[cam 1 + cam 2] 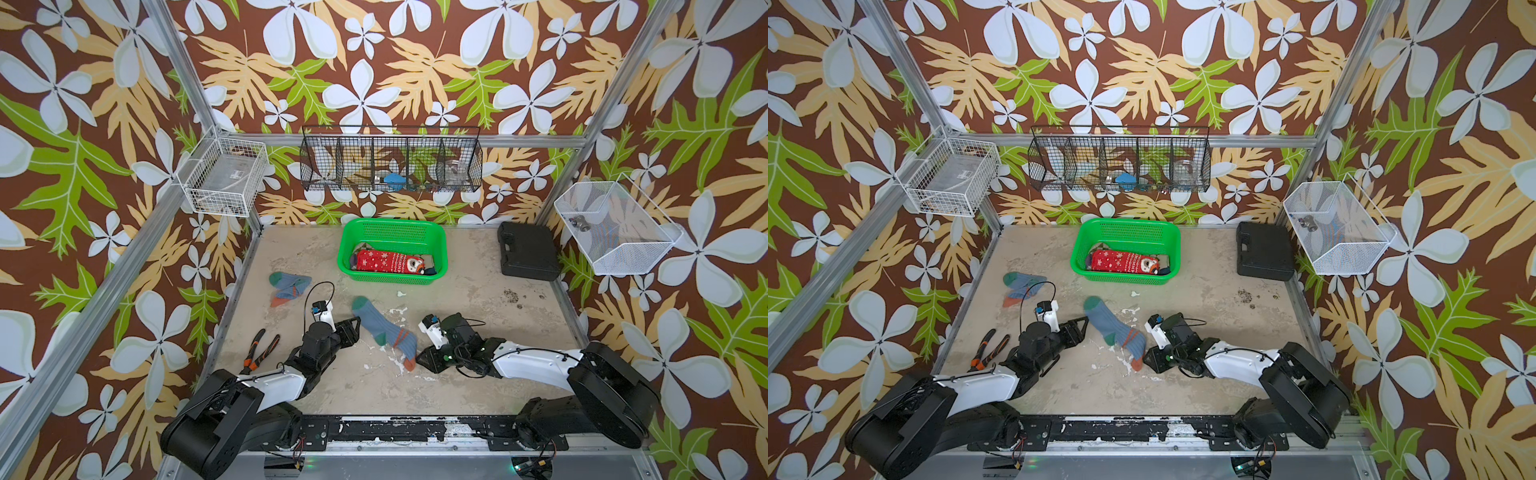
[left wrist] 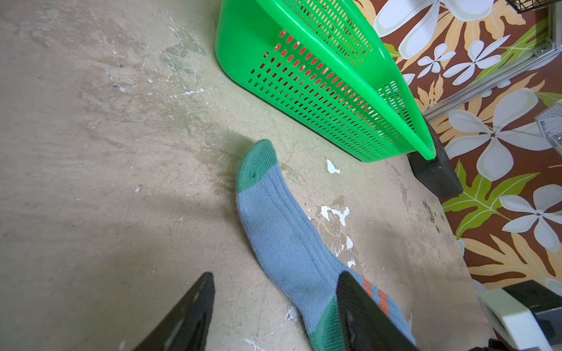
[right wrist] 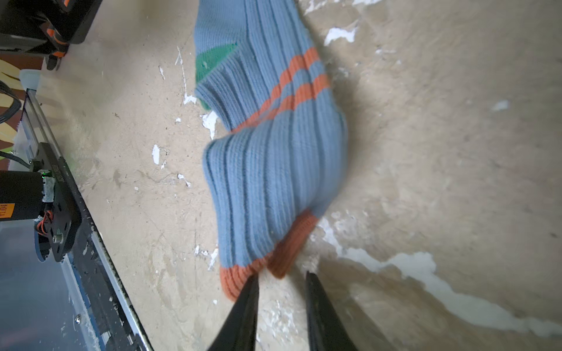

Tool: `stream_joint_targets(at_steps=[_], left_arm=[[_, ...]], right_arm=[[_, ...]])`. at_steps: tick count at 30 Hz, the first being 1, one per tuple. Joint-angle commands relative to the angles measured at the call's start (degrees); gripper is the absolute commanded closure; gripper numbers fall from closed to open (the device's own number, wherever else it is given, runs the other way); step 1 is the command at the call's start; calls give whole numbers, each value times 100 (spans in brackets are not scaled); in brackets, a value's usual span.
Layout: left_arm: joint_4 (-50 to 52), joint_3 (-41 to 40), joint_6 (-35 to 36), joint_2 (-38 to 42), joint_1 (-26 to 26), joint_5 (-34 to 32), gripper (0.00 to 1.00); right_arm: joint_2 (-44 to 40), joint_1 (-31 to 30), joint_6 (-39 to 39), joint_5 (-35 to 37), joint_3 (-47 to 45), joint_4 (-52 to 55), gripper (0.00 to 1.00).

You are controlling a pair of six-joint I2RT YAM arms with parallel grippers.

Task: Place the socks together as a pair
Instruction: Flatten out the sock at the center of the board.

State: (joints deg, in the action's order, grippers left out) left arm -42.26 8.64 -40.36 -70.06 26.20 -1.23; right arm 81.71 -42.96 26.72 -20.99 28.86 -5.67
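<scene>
A blue-grey sock (image 1: 382, 328) (image 1: 1113, 326) with green toe, green heel and orange stripes lies flat mid-table. My left gripper (image 1: 356, 327) (image 2: 275, 275) is open wide just left of its heel; in the left wrist view one finger covers part of the sock (image 2: 279, 231). My right gripper (image 1: 417, 359) (image 3: 282, 275) sits at the sock's orange cuff (image 3: 282, 255). Its jaws are a narrow gap apart with bare table between them, and one fingertip overlaps the cuff edge. A second blue-grey sock (image 1: 289, 286) (image 1: 1021, 284) lies folded at the left. A red snowflake sock (image 1: 388, 261) lies in the green basket (image 1: 392, 224).
Orange-handled pliers (image 1: 259, 351) lie by the left arm. A black case (image 1: 528, 251) stands at the back right. Wire baskets hang on the walls: white (image 1: 224, 178), black (image 1: 390, 160), white mesh (image 1: 615, 228). The tabletop (image 1: 478, 291) is scuffed and chipped.
</scene>
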Motion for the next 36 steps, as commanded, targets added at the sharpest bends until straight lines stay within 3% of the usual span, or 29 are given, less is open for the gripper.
stream_joint_targets(at_steps=[1, 6, 16, 20, 25, 29, 32, 36], left_arm=[[-103, 8, 15, 75, 0, -26, 34], [-72, 14, 34, 92, 3, -58, 34], [-63, 14, 35, 97, 4, -41, 34], [57, 12, 63, 231, 1, -71, 34], [73, 9, 70, 297, 5, -87, 34], [-26, 56, 38, 124, 0, 23, 34], [-65, 59, 28, 59, 7, 75, 34], [51, 57, 76, 123, 7, 47, 34]], right_arm=[[163, -139, 0, 428, 156, 9, 71], [305, -321, -26, 714, 346, 162, 73], [676, -486, 35, 1171, 481, 249, 100], [336, -493, -187, 1510, 734, 886, 100], [-167, -496, -706, 2934, 1487, 2590, 100], [-12, -493, -946, 3910, 1972, 3436, 100], [314, -493, -977, 4266, 2112, 3605, 100], [762, -497, -819, 4617, 2176, 3667, 84]])
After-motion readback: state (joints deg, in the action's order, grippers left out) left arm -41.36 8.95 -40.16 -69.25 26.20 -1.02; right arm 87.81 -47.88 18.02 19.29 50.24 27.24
